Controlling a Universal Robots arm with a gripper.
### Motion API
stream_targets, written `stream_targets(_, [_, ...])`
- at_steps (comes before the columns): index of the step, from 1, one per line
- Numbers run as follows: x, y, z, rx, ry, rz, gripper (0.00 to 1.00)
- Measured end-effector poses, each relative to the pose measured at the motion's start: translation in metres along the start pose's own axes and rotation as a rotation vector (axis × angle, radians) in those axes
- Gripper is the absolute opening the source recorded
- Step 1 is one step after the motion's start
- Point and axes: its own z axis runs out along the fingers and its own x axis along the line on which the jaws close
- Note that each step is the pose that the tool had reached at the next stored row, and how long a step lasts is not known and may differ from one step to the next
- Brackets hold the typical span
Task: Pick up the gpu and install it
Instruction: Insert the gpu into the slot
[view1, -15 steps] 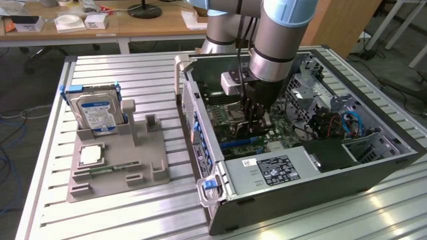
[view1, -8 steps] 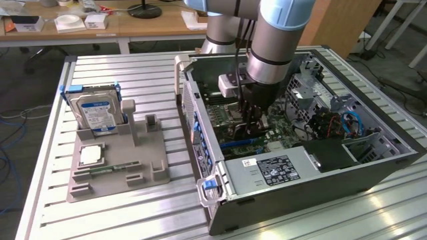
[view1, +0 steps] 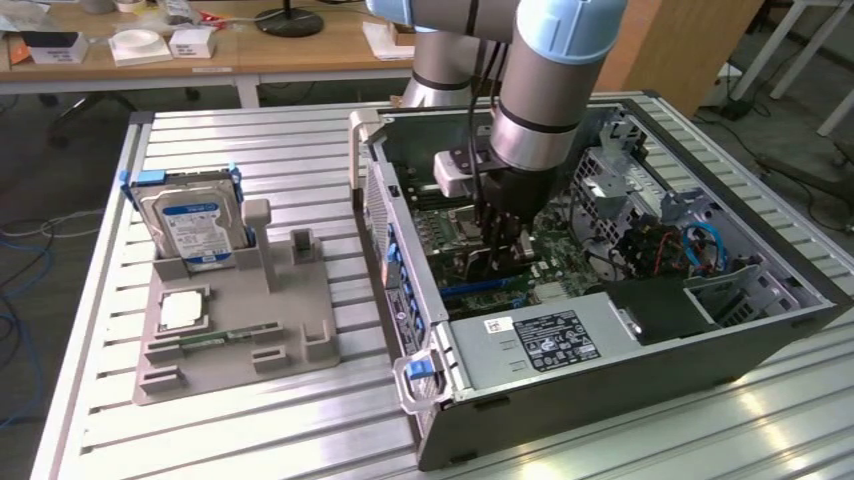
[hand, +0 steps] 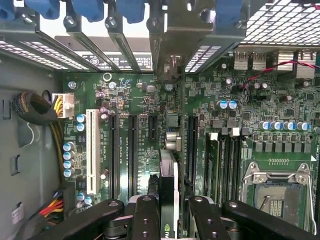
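**GPU gripped inside the case**

Your end effector (view1: 501, 258) is clamped on the gpu (hand: 169, 172), held edge-on over the motherboard (hand: 135, 100) slots inside the computer case (view1: 601, 400). The printed label on the power supply (view1: 497, 350) is too small to read.

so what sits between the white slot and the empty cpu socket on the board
In the wrist view: long black slots, then the gpu edge-on in the gripper, then the memory slots.

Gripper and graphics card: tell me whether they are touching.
Touching. The wrist view shows the graphics card edge-on, clamped between the fingers of the gripper.
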Motion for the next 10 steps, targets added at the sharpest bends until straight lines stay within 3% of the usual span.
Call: stream_targets(10, [-0.0001, 0.0014, 0.0026, 0.0002, -0.0004, 0.000, 0.27])
